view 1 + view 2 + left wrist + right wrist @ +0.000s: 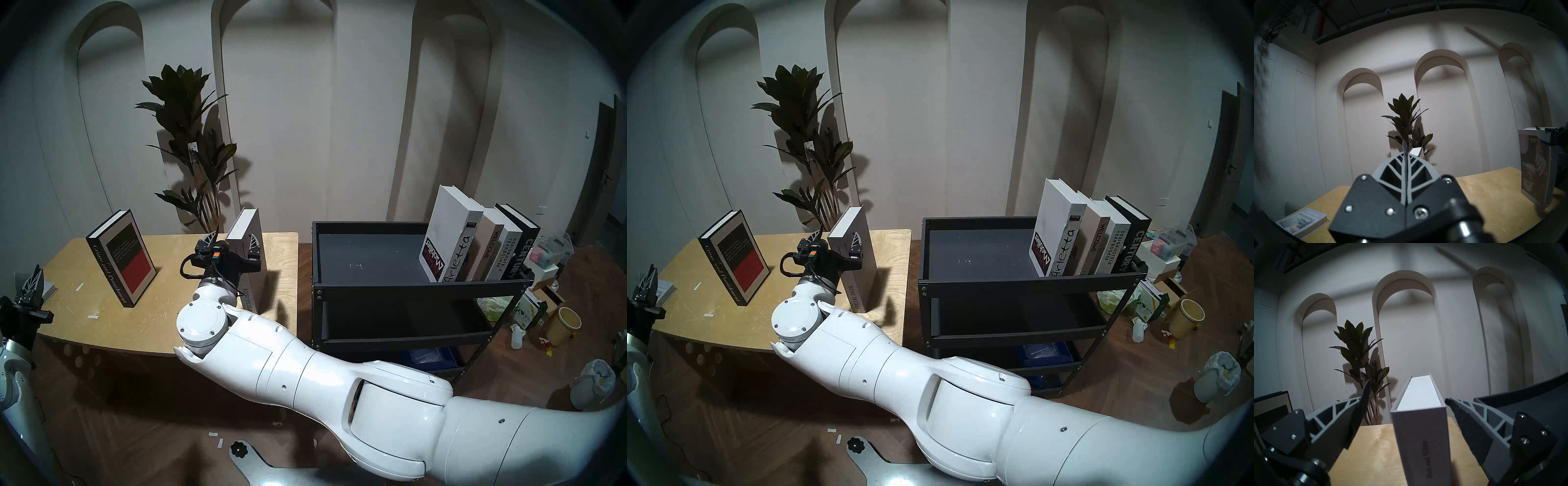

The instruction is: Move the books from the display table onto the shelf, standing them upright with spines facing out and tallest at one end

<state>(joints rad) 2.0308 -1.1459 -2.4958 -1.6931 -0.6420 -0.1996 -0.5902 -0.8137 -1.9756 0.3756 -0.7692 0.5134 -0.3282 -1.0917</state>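
Room: pale wall with three arched niches across the top of the head view, a dark-leaved potted plant at upper left of centre, herringbone wood floor along the bottom.
Surface: light plywood display table at centre left; black metal shelf just right of it, with floor clutter at far right.
On the shelf: four books stand spines out at the right end of the top tray, Arietta tallest at the left, then Welcome, Designhotels Yearbook and Century.
On the table: Crime and Punishment stands at left; a thin Discontent book lies flat at lower left of the left wrist view.
Special Issue book: upright at the table's right part, centre of the right wrist view.
Right gripper: fingers spread wide, one either side of the book's top end; a gap shows on the left, the right tip just beside the cover.
Left gripper: lower centre of its view, fingers pressed together on nothing, over the table's left edge.
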